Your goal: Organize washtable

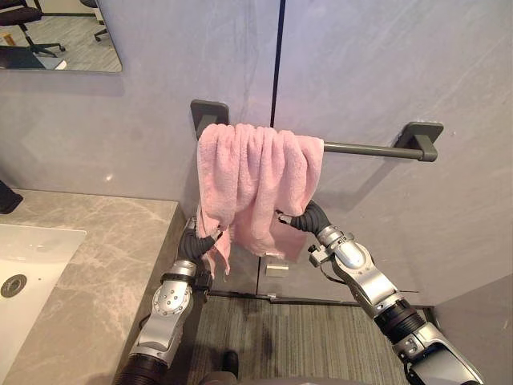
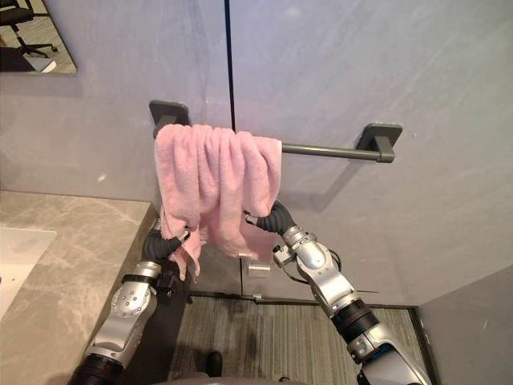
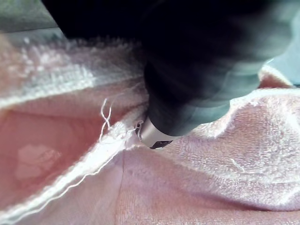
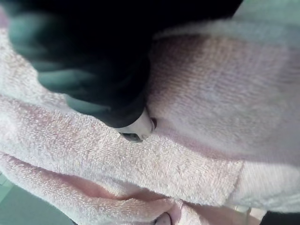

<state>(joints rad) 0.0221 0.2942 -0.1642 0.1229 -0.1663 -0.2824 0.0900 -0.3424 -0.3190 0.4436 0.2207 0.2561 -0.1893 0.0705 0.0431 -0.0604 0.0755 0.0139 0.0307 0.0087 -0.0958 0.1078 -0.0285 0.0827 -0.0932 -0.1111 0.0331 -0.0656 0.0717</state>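
A pink towel [image 1: 256,176] hangs bunched over the left half of a dark wall bar [image 1: 369,149]. My left hand [image 1: 195,245] is up against the towel's lower left edge, where a frayed hem dangles. Its fingertips are at the cloth [image 3: 211,178] in the left wrist view. My right hand [image 1: 309,218] reaches into the towel's lower right side from below. In the right wrist view its fingertips press into the folds [image 4: 197,84]. Both hands are closed on the cloth.
A grey marble counter [image 1: 104,265] with a white sink [image 1: 32,257] lies at the left, its edge close to my left arm. A mirror [image 1: 56,36] hangs at the upper left. The bar's right half is bare. Striped flooring [image 1: 296,345] lies below.
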